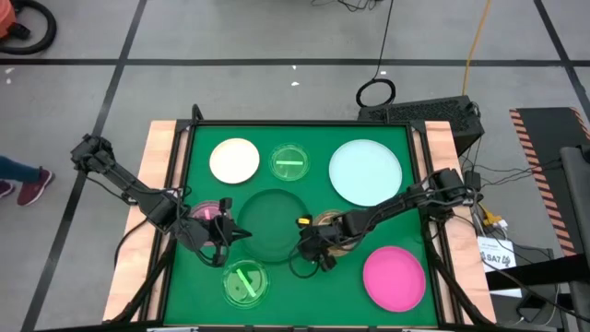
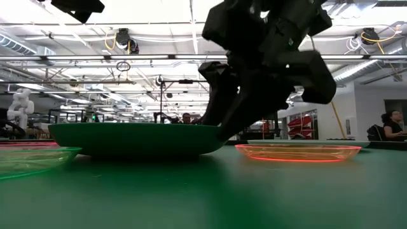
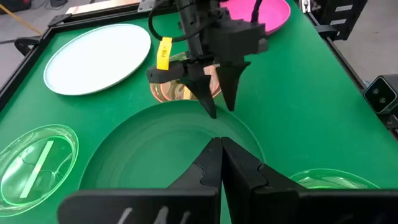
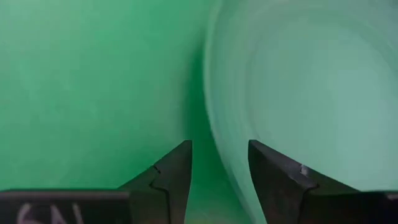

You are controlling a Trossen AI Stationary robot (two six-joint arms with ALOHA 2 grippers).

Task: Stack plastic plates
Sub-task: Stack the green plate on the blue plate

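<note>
The dark-green plate lies flat at the middle of the mat. My left gripper is shut, its tips high above that plate's left rim. My right gripper is open and points down at the right rim, with the rim between its fingers. A translucent pink dish lies under the left gripper, and an amber dish under the right arm. The other plates lie apart on the mat: cream, pale-blue, hot-pink and two translucent green dishes. My left gripper has its shut fingertips over the dark-green plate's left rim, coming in high from the table's left; they do not touch it. My right gripper stands astride the plate's right rim, slanting down from the right. In the low view one finger meets the rim's outer edge. The plate rests on the table.
A raised black frame and wooden borders ring the green mat. Bare mat shows between the dark-green plate and the hot-pink plate, and along the near edge at the middle. A cable hangs from the right gripper.
</note>
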